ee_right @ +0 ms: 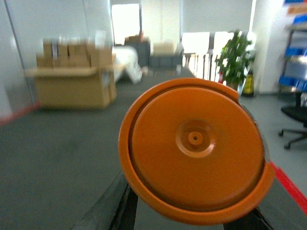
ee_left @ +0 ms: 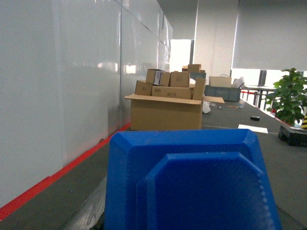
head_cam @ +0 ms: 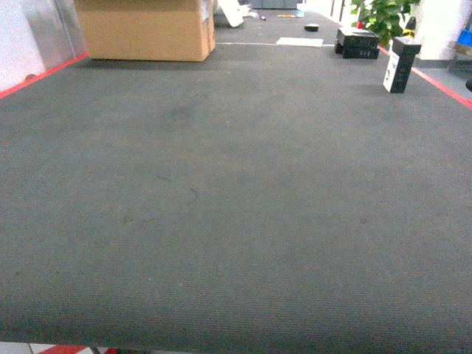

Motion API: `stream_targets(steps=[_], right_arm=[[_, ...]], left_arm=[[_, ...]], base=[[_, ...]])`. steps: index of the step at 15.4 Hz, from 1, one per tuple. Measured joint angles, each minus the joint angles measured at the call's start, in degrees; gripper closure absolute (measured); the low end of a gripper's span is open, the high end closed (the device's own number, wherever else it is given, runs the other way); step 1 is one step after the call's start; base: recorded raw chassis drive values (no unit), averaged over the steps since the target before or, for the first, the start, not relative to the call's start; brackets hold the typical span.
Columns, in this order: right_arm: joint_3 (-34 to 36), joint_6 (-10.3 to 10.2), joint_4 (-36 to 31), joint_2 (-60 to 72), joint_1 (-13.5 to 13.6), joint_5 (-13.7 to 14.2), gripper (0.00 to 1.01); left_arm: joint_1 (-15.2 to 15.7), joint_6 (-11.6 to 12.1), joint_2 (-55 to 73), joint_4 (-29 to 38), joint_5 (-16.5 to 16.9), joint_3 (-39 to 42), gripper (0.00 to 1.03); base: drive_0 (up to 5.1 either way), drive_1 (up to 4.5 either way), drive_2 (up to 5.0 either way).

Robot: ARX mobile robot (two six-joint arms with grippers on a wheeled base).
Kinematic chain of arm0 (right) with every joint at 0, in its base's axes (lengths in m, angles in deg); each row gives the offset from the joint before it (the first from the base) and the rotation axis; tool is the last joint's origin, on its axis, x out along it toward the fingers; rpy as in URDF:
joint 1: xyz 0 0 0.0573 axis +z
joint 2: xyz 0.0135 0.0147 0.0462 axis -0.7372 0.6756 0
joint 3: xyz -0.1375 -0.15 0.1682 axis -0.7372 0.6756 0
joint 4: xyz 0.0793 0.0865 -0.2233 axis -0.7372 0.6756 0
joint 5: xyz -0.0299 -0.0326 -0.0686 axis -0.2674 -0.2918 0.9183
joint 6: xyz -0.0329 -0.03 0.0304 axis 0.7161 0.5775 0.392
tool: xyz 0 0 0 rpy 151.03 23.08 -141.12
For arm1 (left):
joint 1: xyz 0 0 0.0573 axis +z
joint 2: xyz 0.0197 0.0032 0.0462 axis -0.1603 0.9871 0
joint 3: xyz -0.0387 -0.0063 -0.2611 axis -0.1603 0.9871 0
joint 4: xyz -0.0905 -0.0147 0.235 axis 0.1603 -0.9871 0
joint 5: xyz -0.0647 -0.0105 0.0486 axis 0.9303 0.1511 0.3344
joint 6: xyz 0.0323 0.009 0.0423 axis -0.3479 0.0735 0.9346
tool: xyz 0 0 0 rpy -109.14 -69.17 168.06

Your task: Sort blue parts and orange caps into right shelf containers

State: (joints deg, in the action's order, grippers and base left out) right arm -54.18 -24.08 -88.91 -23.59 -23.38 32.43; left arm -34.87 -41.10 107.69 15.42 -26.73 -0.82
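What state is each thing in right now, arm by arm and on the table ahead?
Blue part: held up close in front of the left wrist camera, off the table.
Orange cap: held upright, flat face toward the right wrist camera.
Left gripper: partly visible, mostly hidden behind the part.
Right gripper: fingers barely visible under the cap; open or shut unclear.
Cardboard box: on the table, flaps open.
Table: no parts lying on it.

Matt grey ribbed table top (head_cam: 236, 221); smooth glossy orange plastic cap (ee_right: 195, 148); textured blue plastic part (ee_left: 192, 182); brown cardboard box (head_cam: 144, 29).
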Motion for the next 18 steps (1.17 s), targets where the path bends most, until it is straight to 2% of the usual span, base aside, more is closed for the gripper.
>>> stream_targets(steps=[1,2,3,4,5,7,8,9,10,11,13,18], right_arm=[[-0.9,-0.4,6.0,-0.1,-1.9,-2.5,0.59],[0.0,-0.5,10.9,-1.5,-4.7,-5.1,0.59],[1.7,-0.7,11.7,-2.9,-6.6,-6.5,0.59],[3.7,-0.7,11.3,-4.2,-9.3,-9.3,0.59],[5.4,-0.7,10.7,-5.9,-11.7,-11.8,0.59],[7.4,-0.8,10.3,-7.3,-14.5,-14.6,0.59],[8.7,-1.0,10.3,-8.5,-17.1,-18.2,0.59],[9.8,-1.0,10.0,-9.5,-23.1,-23.4,0.59],[10.4,-1.2,9.9,-9.8,-24.7,-23.2,0.59],[11.3,-1.2,9.7,-10.5,-24.4,-24.5,0.59],[12.4,-1.3,9.4,-11.3,-24.1,-24.6,0.59],[14.5,-1.3,8.9,-12.9,-24.1,-24.5,0.59]], left_arm=[[3.0,-2.9,-2.2,-12.4,7.1,-2.5,0.59],[5.5,-5.4,-3.9,-19.2,11.8,-3.0,0.59],[7.4,-7.0,-5.7,-23.4,14.4,-1.8,0.59],[10.3,-8.3,-7.5,-24.6,18.4,1.4,0.59],[12.3,-8.7,-8.8,-24.5,20.6,3.5,0.59],[15.0,-9.4,-11.0,-24.1,23.3,5.7,0.59],[16.6,-9.5,-12.5,-23.8,24.7,6.8,0.59],[17.2,-9.6,-16.6,-28.7,25.6,7.6,0.59],[20.7,-9.6,-19.5,-29.6,30.6,9.2,0.59],[25.7,-9.6,-20.4,-29.1,33.0,9.8,0.59],[25.8,-9.7,-21.4,-28.4,34.3,10.7,0.60],[25.6,-9.7,-22.9,-28.2,34.1,13.1,0.60]], base=[[0.0,0.00,0.0],[0.0,0.00,0.0],[0.0,0.00,0.0],[0.0,0.00,0.0],[0.0,0.00,0.0],[0.0,0.00,0.0],[0.0,0.00,0.0],[0.0,0.00,0.0],[0.0,0.00,0.0],[0.0,0.00,0.0],[0.0,0.00,0.0],[0.0,0.00,0.0]])
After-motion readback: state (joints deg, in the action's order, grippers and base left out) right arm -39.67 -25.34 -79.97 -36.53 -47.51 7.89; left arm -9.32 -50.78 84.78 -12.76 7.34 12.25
